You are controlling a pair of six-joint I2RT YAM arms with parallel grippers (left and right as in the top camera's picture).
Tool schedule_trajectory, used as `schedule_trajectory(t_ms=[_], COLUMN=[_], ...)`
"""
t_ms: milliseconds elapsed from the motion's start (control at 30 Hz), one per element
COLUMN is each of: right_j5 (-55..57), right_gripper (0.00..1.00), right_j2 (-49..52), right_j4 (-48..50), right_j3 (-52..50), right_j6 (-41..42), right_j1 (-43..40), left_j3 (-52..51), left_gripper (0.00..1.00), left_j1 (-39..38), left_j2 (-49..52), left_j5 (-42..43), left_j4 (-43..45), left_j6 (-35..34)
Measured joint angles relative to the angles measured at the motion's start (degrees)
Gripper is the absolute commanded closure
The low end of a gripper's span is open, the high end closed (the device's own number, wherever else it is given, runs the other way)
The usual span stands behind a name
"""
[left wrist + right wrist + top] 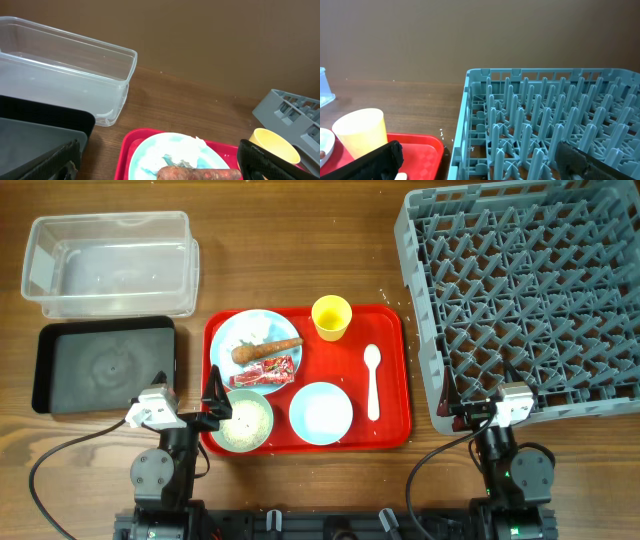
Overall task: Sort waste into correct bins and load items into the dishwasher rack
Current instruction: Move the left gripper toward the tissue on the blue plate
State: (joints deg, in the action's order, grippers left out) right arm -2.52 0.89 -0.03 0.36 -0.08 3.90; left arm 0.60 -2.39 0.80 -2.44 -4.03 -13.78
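Carrot-like stick [266,348] lying across the light-blue plate [232,330], with the red wrapper [266,370] just in front of it at the plate's near rim and the crumpled white tissue [182,149] behind it on the same plate. Plate at the far left of the red tray [390,435]. Yellow cup [331,317] upright at the tray's far edge. White spoon [373,380] along the tray's right side, scoop end away from the arms. Light-blue bowl [321,412] at front centre, and pale whitish-green bowl [243,421] at front left, with rice inside. Left of the red tray, on the wooden surface [300,240]: black tray [105,365] nearer the arms, clear tub [110,265] behind it. Grey rack [530,300] to the right of the red tray. Left pincer [214,402] over the red tray's front-left edge, just beside the pale bowl, fingers [55,161] spread wide, gripping nothing. Right pincer [455,408] by the rack's near-left corner, likewise spread wide, gripping nothing.
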Motion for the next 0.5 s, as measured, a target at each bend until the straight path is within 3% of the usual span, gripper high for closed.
schedule_trajectory(t_ms=[500], right_j5=[0.00], right_gripper=[0.00], right_j2=[0.00], right_j4=[-0.02], right_j3=[0.00], right_j6=[0.00], right_j1=[0.00], left_j3=[0.00], left_gripper=[0.00], left_j1=[0.00], left_j2=[0.00], left_j5=[0.00], left_j4=[0.00], left_j6=[0.00])
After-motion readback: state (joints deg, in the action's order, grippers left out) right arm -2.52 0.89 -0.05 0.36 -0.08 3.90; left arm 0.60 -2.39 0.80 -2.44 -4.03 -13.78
